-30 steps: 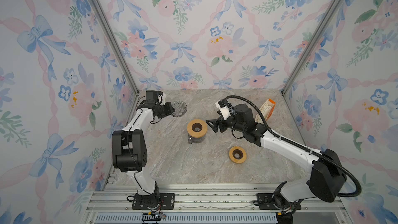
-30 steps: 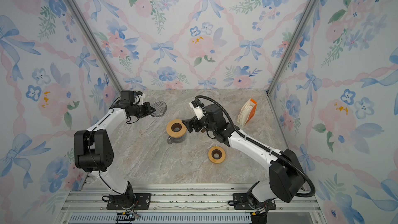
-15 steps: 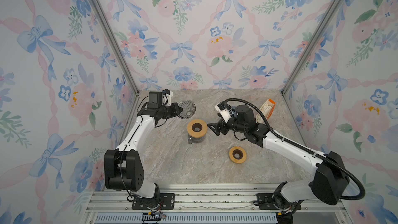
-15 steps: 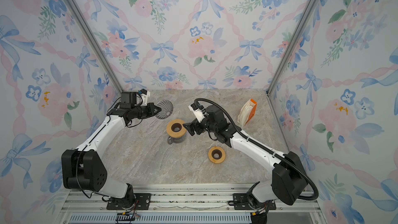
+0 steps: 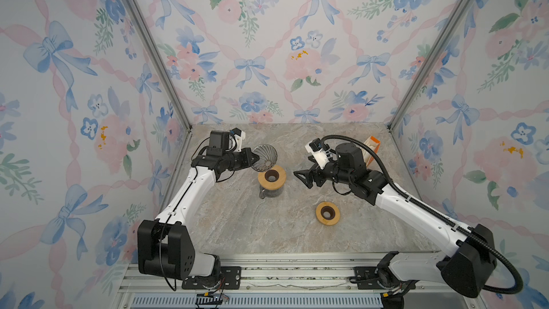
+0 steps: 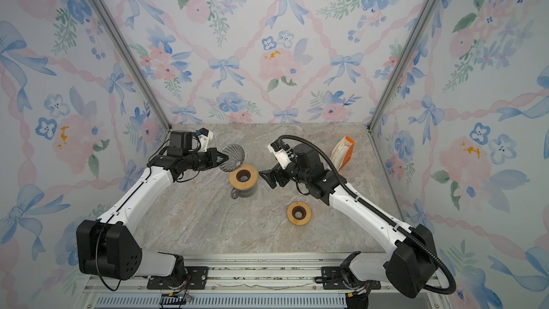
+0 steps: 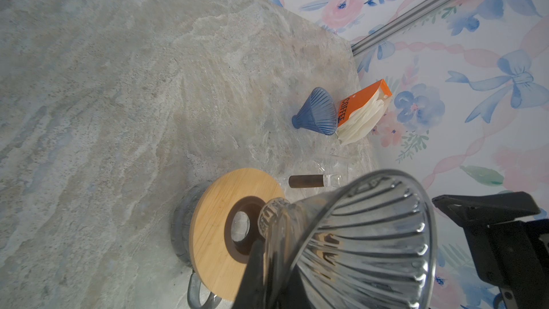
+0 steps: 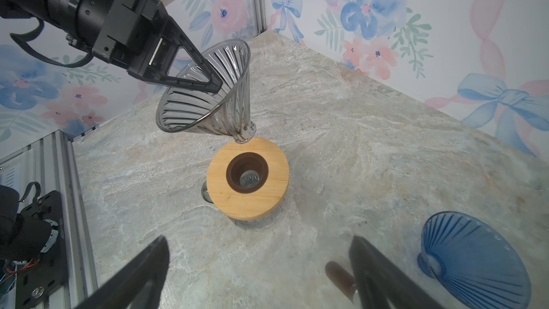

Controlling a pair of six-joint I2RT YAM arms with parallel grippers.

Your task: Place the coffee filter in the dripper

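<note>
Left gripper (image 5: 255, 158), pinching the tilted clear dripper (image 5: 267, 156) by its thin rim over the wooden collar's (image 5: 279, 181) edge, may let it slip or seat crooked; coffee filters (image 7: 361, 118) sit boxed in the far right corner of the bench (image 5: 252, 227).

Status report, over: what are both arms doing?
Left end effector shut on clear ribbed glass dripper, tip near wood-collared carafe. Right end effector open, empty. White paper filters in orange box, blue dripper beside it.
</note>
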